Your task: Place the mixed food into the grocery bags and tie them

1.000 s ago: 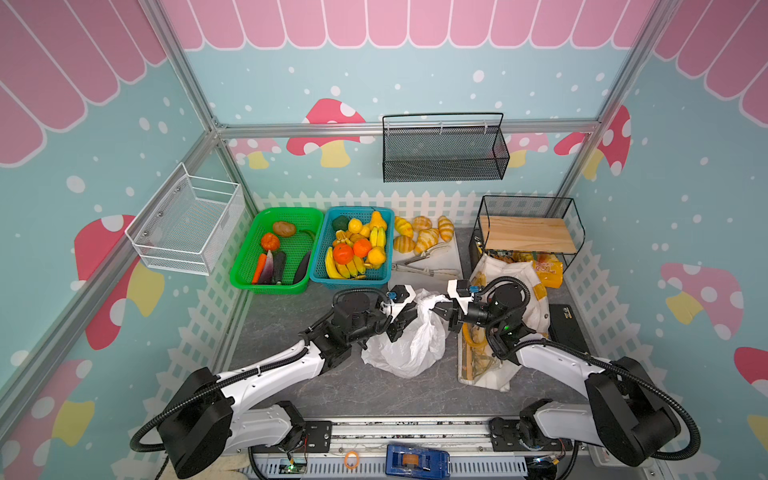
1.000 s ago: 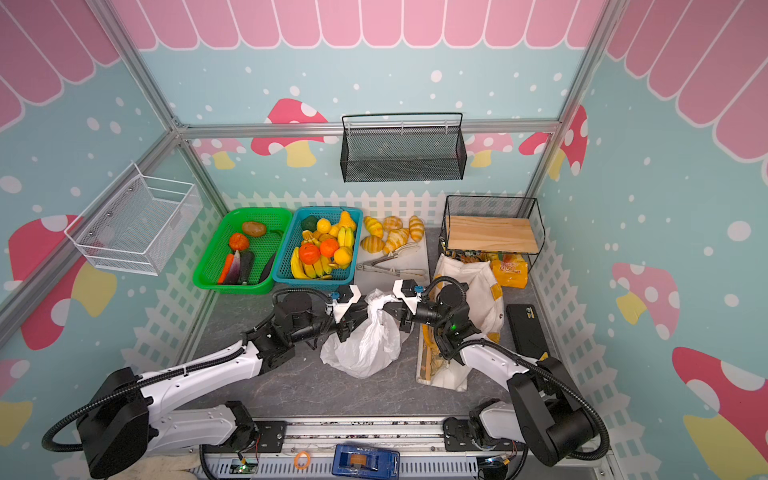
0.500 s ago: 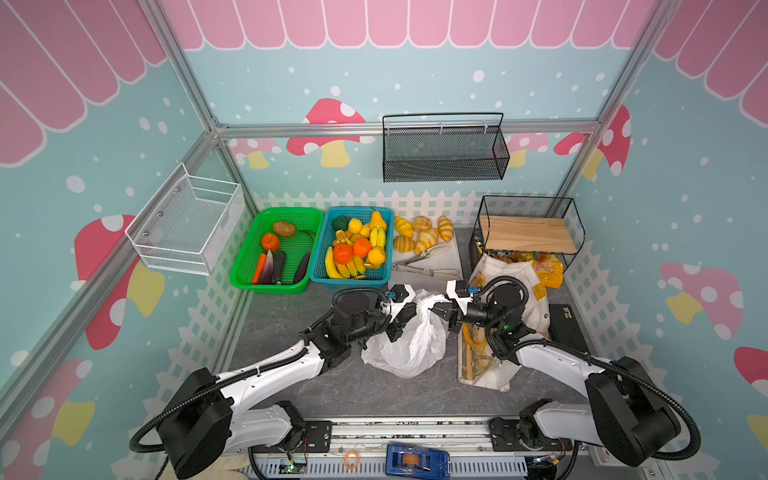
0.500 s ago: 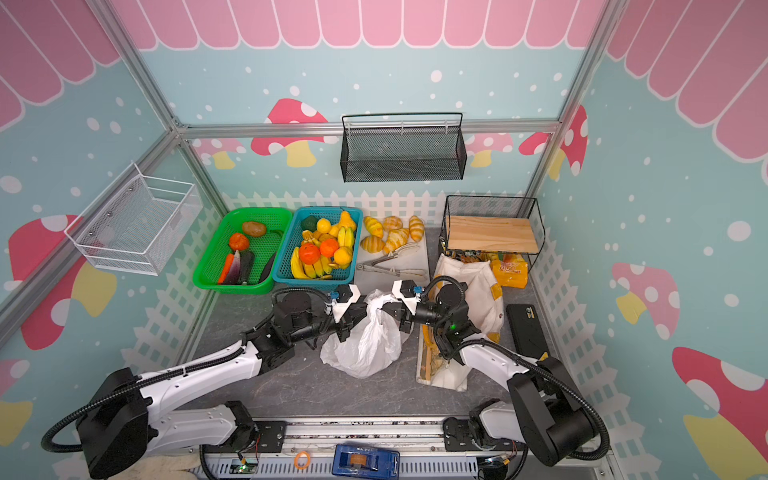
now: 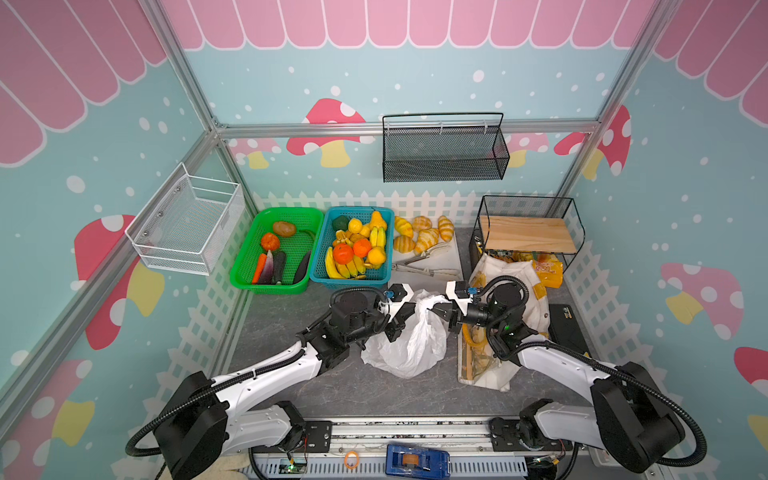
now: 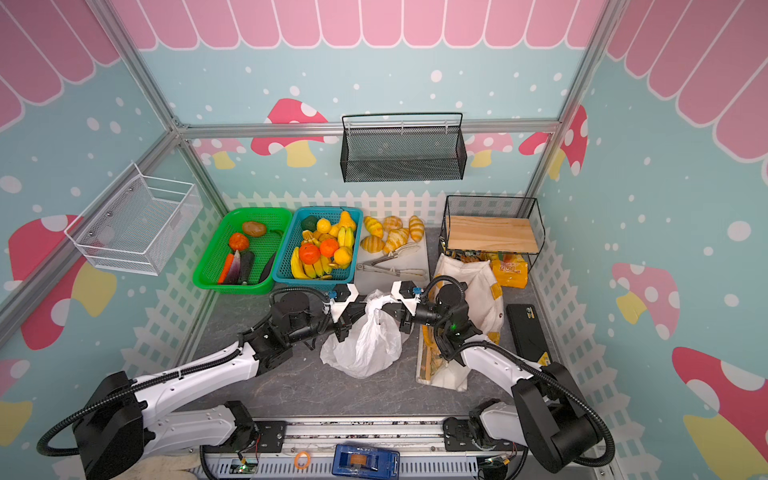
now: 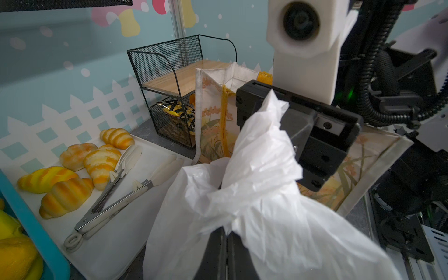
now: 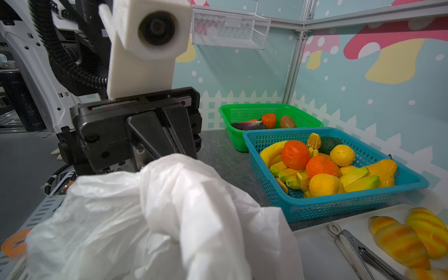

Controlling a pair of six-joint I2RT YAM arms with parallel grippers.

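Both left pincer [image 5: 406, 311] and right pincer [image 5: 439, 310] pinch crinkly plastic bag [image 5: 409, 351].

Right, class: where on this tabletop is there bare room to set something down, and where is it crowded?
Free: the grey tabletop patch between the green basket and the left arm; also the front strip between the white plastic bag and the rail. Crowded: the back row with the blue basket and croissant tray, and around the tote.

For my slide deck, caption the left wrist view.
Left gripper and right gripper, jaws shut, pinch the plastic bag beside croissants and tote.
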